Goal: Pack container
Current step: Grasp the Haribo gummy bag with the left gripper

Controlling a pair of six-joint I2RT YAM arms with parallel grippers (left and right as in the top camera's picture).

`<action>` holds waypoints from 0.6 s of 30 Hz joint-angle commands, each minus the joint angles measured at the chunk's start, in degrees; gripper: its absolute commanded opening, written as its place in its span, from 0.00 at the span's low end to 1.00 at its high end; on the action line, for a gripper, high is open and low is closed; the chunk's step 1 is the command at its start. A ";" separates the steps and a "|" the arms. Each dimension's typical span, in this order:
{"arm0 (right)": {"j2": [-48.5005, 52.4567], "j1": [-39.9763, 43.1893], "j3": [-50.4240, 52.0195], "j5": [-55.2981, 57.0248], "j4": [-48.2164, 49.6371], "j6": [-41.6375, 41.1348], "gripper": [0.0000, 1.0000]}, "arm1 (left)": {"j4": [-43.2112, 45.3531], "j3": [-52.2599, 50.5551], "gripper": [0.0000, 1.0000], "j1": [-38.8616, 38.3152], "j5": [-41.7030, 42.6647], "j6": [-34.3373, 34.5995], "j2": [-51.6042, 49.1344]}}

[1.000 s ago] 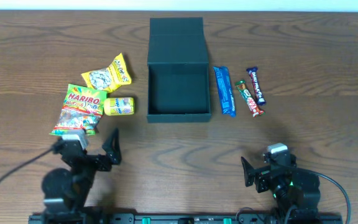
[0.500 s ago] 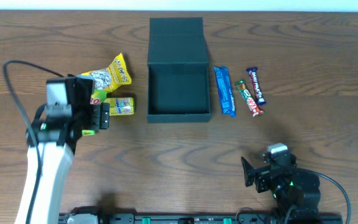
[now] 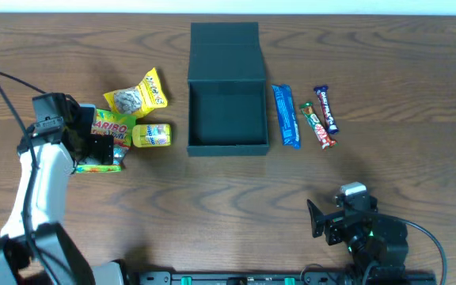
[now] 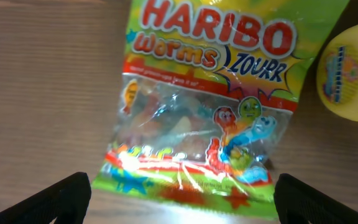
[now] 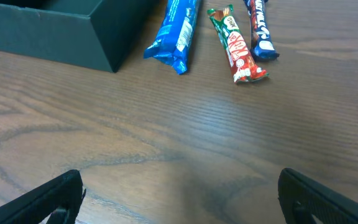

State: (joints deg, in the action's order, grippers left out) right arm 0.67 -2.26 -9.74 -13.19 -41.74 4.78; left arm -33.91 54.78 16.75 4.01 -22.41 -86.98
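The container (image 3: 228, 147) is a dark green-black open box at the table's centre, with its lid (image 3: 225, 47) folded back; its corner shows in the right wrist view (image 5: 55, 37). A Haribo worms bag (image 3: 111, 127) lies to its left and fills the left wrist view (image 4: 210, 106). My left gripper (image 3: 97, 149) is open and hovers over the bag's lower edge, with one finger on each side (image 4: 182, 199). My right gripper (image 3: 323, 220) is open and empty over bare table at the front right (image 5: 180, 199).
A small yellow packet (image 3: 152, 134) (image 4: 352, 68) and a yellow snack bag (image 3: 137, 95) lie beside the Haribo bag. To the right of the container lie a blue bar (image 3: 286, 115) (image 5: 176, 31), a red-green bar (image 3: 317, 125) (image 5: 236, 45) and a dark blue bar (image 3: 327, 109) (image 5: 261, 28).
My left arm has swung from the front edge out to the Haribo bag and then shifted left over it. The right arm has not moved.
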 commanded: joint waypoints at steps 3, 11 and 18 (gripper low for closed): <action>-0.35 0.26 0.15 0.13 -0.02 -0.68 0.99 | 2.69 0.87 0.95 0.04 2.91 -2.56 -5.99; -0.35 0.26 0.15 0.13 -0.02 -0.68 0.99 | 5.95 0.87 0.95 0.04 2.91 -1.75 -13.97; -0.35 0.26 0.15 0.13 -0.02 -0.68 0.99 | 5.95 0.87 0.61 0.07 2.84 0.44 -19.65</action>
State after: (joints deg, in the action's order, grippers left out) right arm 0.67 -2.26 -9.74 -13.17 -41.74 4.78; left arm -27.79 57.32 16.78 6.02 -23.44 -102.24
